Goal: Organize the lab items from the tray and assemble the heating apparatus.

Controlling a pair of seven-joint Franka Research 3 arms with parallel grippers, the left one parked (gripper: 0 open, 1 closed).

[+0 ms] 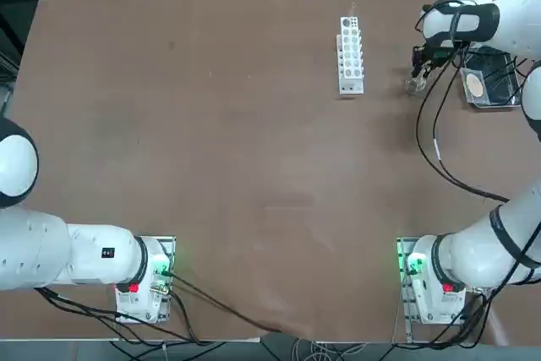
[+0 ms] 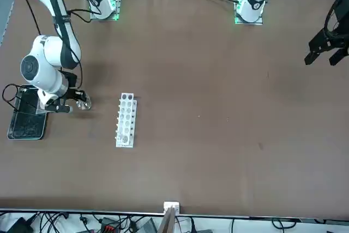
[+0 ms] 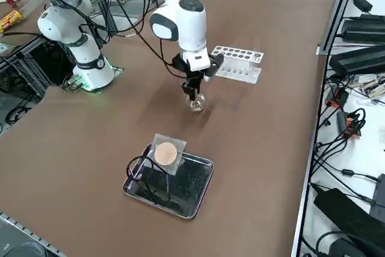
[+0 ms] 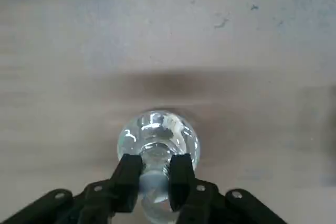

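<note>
Burner (image 4: 157, 129) gleams clear in right gripper's (image 4: 160, 177) 2 fingers (image 4: 181, 177) near tray (image 3: 194, 191).

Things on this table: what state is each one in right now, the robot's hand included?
Right gripper: closed on the burner's neck, over the table
Glass burner: gripped, off the tray
Metal tray: flat on the table, holding items
Wire tripod: in the tray
Mesh square: in the tray's area, not stacked on the burner
Test-tube rack: standing on the table
</note>
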